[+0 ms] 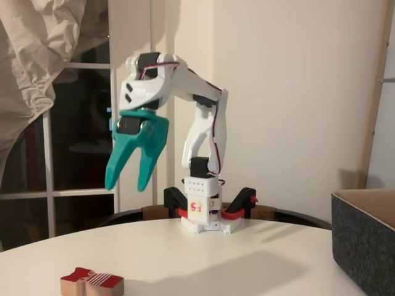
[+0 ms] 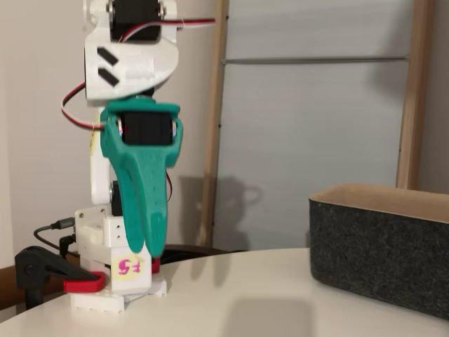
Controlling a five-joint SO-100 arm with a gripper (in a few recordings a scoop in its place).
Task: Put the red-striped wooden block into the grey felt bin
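High above the table [image 1: 203, 259], the gripper [image 1: 126, 183] is held spread and empty; the red-striped wooden block [image 1: 91, 283], at its 6 o'clock, could be nudged aside by an off-centre descent.

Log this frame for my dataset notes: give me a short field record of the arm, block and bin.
gripper: teal, raised well above the table, jaws open, holding nothing
block: red-striped wooden block lying on the white table, near edge, left in a fixed view
bin: grey felt bin on the table at right in both fixed views, tan inside
contact: gripper and block apart
task state: block not yet picked up
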